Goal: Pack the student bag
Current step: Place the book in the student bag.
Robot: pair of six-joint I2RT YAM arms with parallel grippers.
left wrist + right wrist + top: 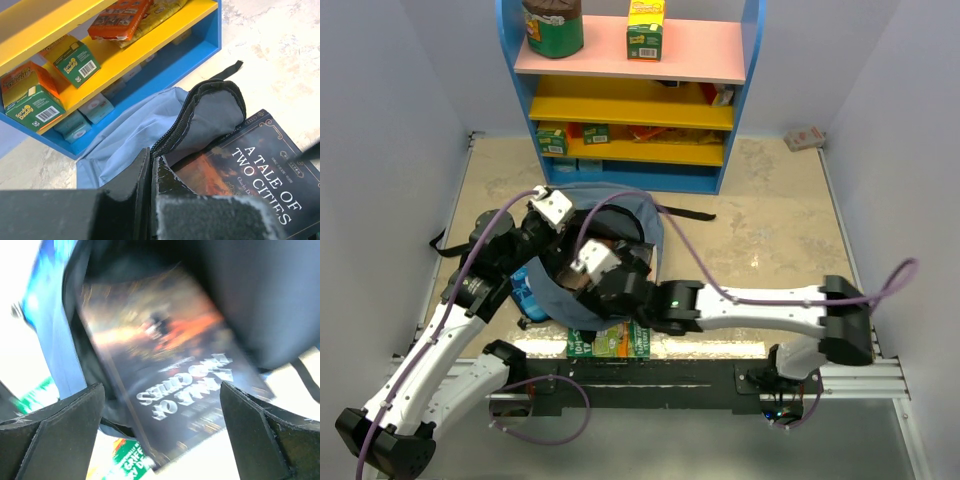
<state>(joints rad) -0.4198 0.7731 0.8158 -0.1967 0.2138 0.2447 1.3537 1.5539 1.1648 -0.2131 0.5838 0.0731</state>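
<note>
Bag [630,212] on the table [770,230], centre-left of the top view, just below the shelf [695,55], mouth turned upward. Book [250,175], "A Tale of Two Cities", partly inside that mouth, over the grey lining, lower end poking out toward the bottom right of the left wrist view. Left pincer [151,162] clamped shut on the zip rim of the bag, holding the flap up off the cover. Right pincer [160,390] spread wide, gripping nothing, aimed into the opening with the book beyond its fingers; contact with the cover impossible to tell through the blur. Green book [610,343] flat on the table at lower centre of the top view, just below the bag.

Probably mid-step: getting the book fully in. To do it well:
- Keep the left grip high and steady, to hold the mouth wide.
- Press with the right on the exposed end, pushing along the length of the book, not down on it.
- Go slowly, for fear of bunching fabric and of shoving the bag toward the shelf.
- Mind the corners against the zip teeth.
- Release the rim only with the whole cover inside.
</note>
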